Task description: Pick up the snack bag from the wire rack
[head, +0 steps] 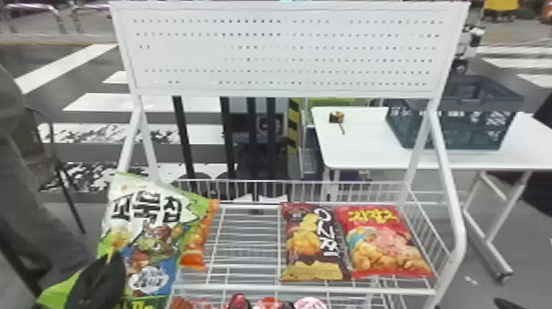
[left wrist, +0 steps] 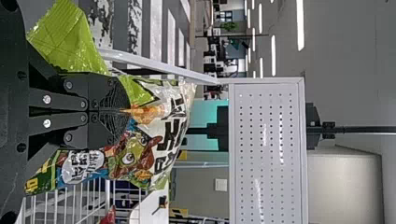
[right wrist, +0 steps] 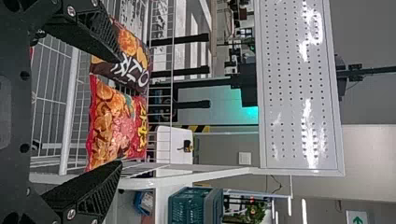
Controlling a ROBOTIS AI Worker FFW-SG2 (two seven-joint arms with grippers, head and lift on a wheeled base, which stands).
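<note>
The left end effector (head: 108,267) grips the snack bag (head: 143,230) near the white post (head: 129,137), right end effector (right wrist: 120,111) gapes, and open shelf (head: 242,289) separates orange bag (head: 196,246) and dark bag (head: 314,246).

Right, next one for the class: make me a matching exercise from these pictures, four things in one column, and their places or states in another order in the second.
Column 1
1. The green-and-white snack bag
2. The red snack bag
3. The crate
4. The right hand

Column 2
A. On the white table
B. Empty, with its fingers apart
C. Pinched by the left hand
D. On the wire rack, next to the dark snack bag

Right pairs
1-C
2-D
3-A
4-B
</note>
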